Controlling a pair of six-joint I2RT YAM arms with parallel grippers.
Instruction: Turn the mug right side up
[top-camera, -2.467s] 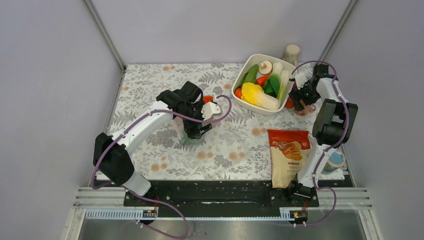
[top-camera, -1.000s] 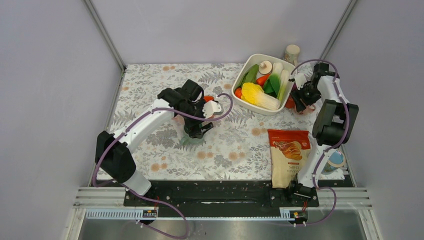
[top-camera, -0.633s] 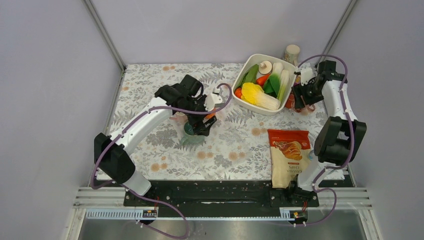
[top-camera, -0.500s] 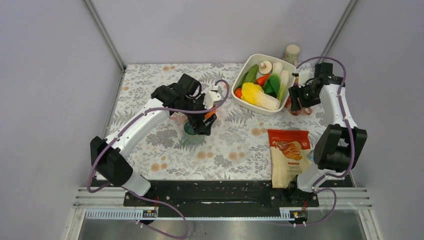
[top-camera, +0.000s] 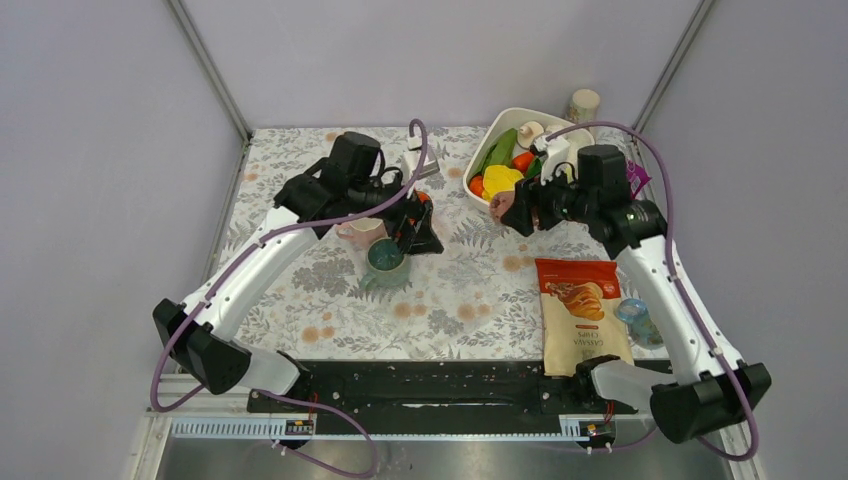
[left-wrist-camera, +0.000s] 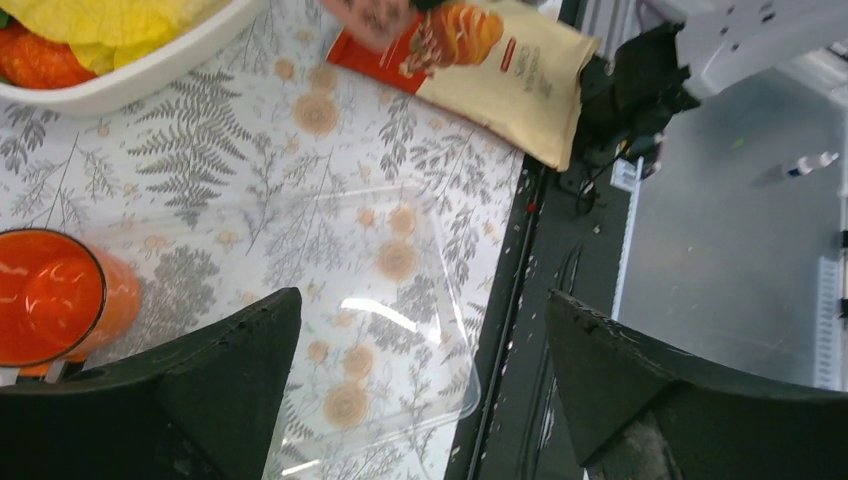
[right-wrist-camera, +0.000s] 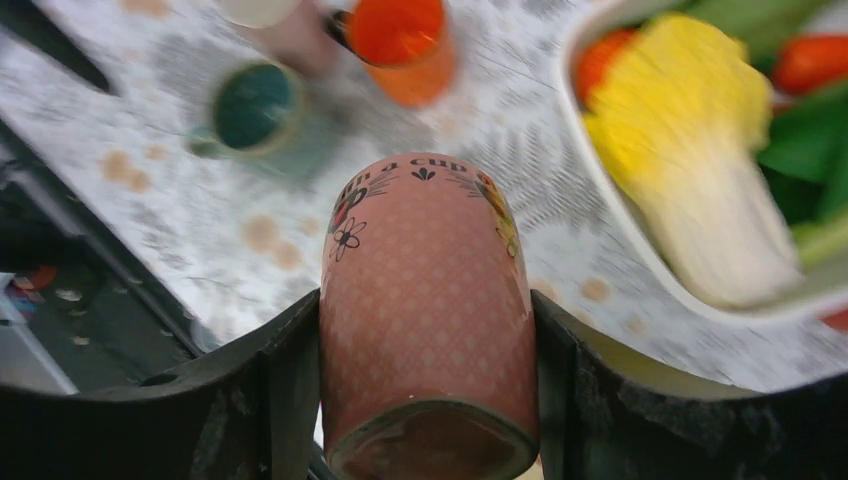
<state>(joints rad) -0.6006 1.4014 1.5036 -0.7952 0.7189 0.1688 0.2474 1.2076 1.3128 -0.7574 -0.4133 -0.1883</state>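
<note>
A pink patterned mug hangs in the air, gripped by its sides in my right gripper. Its base faces the wrist camera and its mouth points away. From above, this mug and the right gripper hover beside the bowl's near-left corner. A teal mug stands mouth up on the table, with a pale pink mug upright beside it. My left gripper is open and empty just right of them, off the table; between its fingers a clear plastic sheet shows on the tabletop.
An orange cup stands behind the left gripper. A white bowl holds vegetables. A snack bag lies front right, with a blue-lidded jar beside it. A clear plastic sheet lies under the left gripper.
My right arm swung left from the back-right edge, carrying the pink mug over to the bowl's left. My left gripper opened wider, let go of the teal mug and drew up and back.
</note>
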